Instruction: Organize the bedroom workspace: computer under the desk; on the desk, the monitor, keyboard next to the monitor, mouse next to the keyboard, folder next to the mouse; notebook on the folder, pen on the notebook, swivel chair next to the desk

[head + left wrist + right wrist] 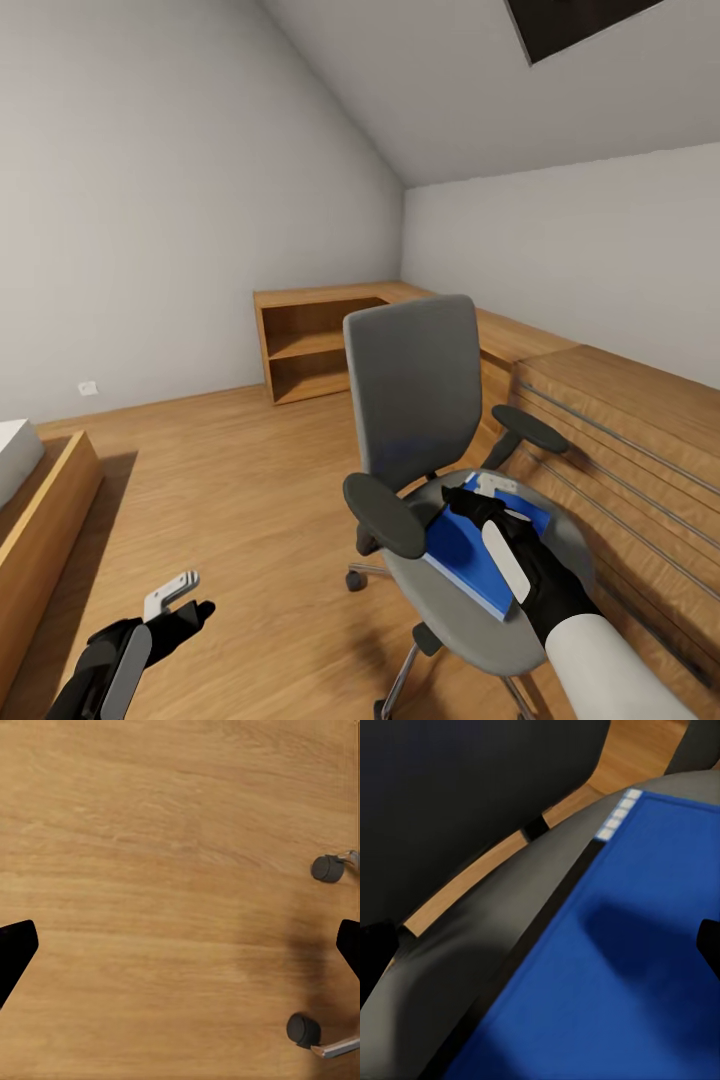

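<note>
I see the folder (478,552) lying flat on the seat of the swivel chair (415,390), a bright blue rectangle with a matte cover and a dark edge along one long side; from my right wrist camera the folder (607,967) has a strip of small white tabs at one corner. My right end effector (478,500) hangs just above the folder's far end, fingers spread apart, one black fingertip (709,941) at the frame's edge and a soft shadow on the blue below it; I cannot tell whether it touches the cover. The seat is rounded grey upholstery, the backrest a tall grey slab, the two armrests black ovals. Chrome legs run out beneath to dark casters (327,868), which my left wrist camera catches against the floor (165,870).

My left end effector (178,600) hangs low over that floor, well apart from the chair, its fingers wide open with nothing between them.

The floor is warm honey-toned wood plank with a visible grain. Behind the chair stands an open wooden shelf unit (310,345) in a corner, and a wooden cabinet run with thin horizontal metal lines (630,450) follows the right wall. At left sits a low wooden frame (45,520) with something white on it. Walls are plain pale grey under a sloped ceiling with a dark skylight (575,20).
</note>
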Available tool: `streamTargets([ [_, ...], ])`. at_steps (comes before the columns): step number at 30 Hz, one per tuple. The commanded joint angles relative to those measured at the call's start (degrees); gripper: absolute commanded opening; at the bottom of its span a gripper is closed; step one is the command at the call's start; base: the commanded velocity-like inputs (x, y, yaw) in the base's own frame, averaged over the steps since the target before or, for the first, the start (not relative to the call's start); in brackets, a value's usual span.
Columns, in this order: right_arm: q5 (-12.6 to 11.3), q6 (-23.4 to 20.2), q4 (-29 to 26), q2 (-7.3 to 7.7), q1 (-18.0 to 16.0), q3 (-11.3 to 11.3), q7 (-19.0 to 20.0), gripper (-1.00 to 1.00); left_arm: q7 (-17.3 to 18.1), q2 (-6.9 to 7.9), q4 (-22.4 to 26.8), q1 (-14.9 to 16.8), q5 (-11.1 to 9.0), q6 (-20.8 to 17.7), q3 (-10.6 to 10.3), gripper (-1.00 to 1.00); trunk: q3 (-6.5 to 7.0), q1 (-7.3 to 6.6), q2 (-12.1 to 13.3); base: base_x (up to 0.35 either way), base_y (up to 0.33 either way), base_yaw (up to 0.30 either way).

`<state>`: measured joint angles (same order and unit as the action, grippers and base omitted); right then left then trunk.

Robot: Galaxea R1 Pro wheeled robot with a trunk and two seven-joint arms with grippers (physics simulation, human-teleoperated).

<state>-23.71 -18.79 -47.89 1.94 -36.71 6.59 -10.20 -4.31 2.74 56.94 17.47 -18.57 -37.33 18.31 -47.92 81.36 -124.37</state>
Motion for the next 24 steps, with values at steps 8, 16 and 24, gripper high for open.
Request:
streamTargets([
  [8, -0.51, -2.66, -0.04, 0.03, -0.03, 0.6, -0.74, 1.0, -0.37, -0.04, 1.11, 0.02, -0.59, -0.43, -0.02, 1.0, -0.06, -0.01, -0.03, 0.004, 0.0, 0.0],
  [16, -0.32, -3.28, -0.03, 0.0, -0.03, 0.8, -1.92, 1.0, -0.35, -0.08, 2.17, 0.02, -0.62, -0.52, -0.03, 1.0, -0.06, -0.01, -0.03, 0.0, 0.0, 0.0],
  [24, -0.07, -3.38, -0.02, -0.02, -0.03, 0.87, -2.31, 1.0, -0.35, -0.1, 2.57, 0.02, -0.6, -0.38, -0.01, 1.0, -0.06, -0.01, -0.03, 0.0, 0.0, 0.0],
])
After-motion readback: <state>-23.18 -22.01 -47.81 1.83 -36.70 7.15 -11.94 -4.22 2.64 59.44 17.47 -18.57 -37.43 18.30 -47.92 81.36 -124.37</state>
